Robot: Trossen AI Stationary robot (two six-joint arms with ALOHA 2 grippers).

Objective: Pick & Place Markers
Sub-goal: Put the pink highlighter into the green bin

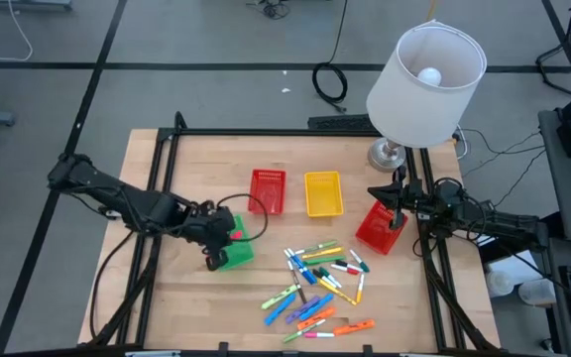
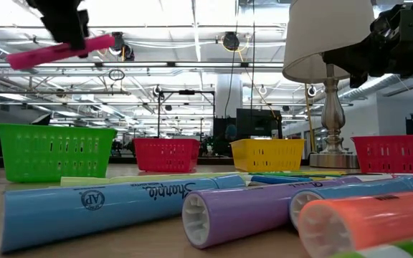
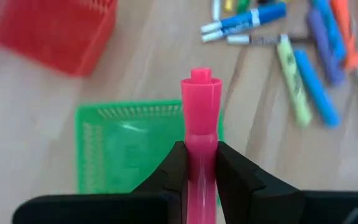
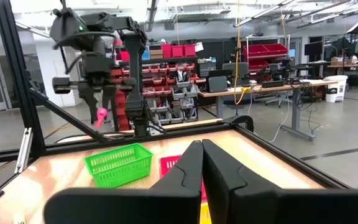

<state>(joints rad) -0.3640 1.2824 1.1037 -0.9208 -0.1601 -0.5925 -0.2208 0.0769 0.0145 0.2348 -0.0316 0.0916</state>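
My left gripper (image 1: 218, 236) hangs above the green basket (image 1: 236, 250) at the table's left, shut on a pink marker (image 3: 201, 112). The low view shows that marker (image 2: 59, 51) high over the green basket (image 2: 56, 150). Several more markers (image 1: 317, 283) in blue, purple, orange, green, yellow and pink lie loose on the wood at the near middle. At the table's right side my right gripper (image 4: 202, 155) is shut with nothing between its fingers, above a tilted red basket (image 1: 381, 226). My left gripper pinches the pink marker's barrel (image 3: 201, 146) between its two fingers (image 3: 174, 169), nearer its stepped end. The fingers come steeply from above. The marker's stepped end (image 3: 201, 78) sticks out past them. It hangs nearly level, lifted clear above the green basket.
A red basket (image 1: 268, 190) and a yellow basket (image 1: 323, 193) stand side by side at the far middle. A table lamp with a white shade (image 1: 426, 84) stands at the far right corner. A black frame (image 1: 167, 149) runs along the table's edges.
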